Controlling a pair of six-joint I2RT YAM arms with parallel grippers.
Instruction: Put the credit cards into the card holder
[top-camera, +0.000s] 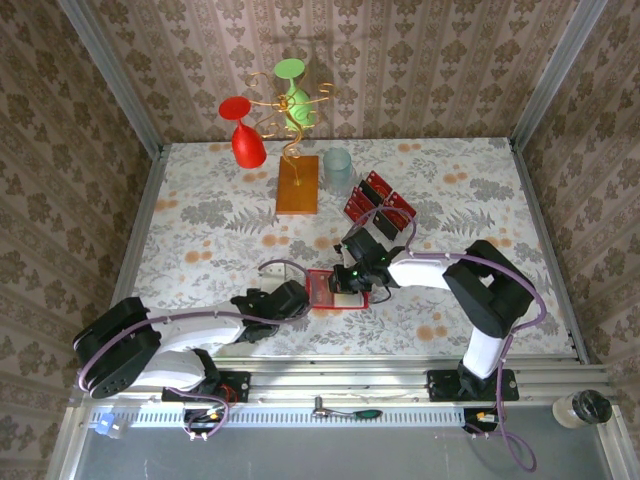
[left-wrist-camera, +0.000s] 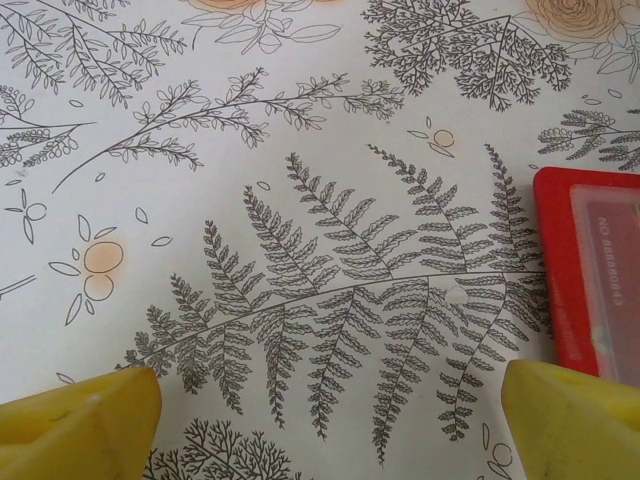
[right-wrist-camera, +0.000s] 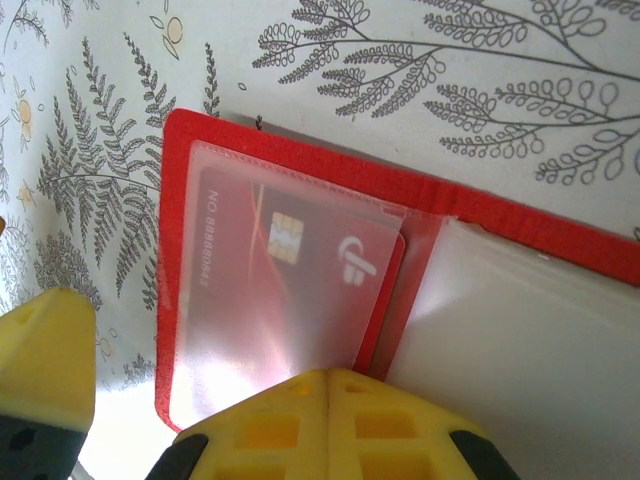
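You've got fern-print tablecloth (top-camera: 200, 230), damask wallpaper (top-camera: 60, 150) all round. L gripper (left-wrist-camera: 330, 410) jaws wide apart beside open card holder (right-wrist-camera: 300, 165); R gripper (right-wrist-camera: 328, 390) jaws closed over it.

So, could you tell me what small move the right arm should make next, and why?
Probably a short push with the shut right gripper to seat the credit card deeper: its edge seems to lie right at the mouth of the clear sleeve in the card holder, and the open left gripper sits beside it.
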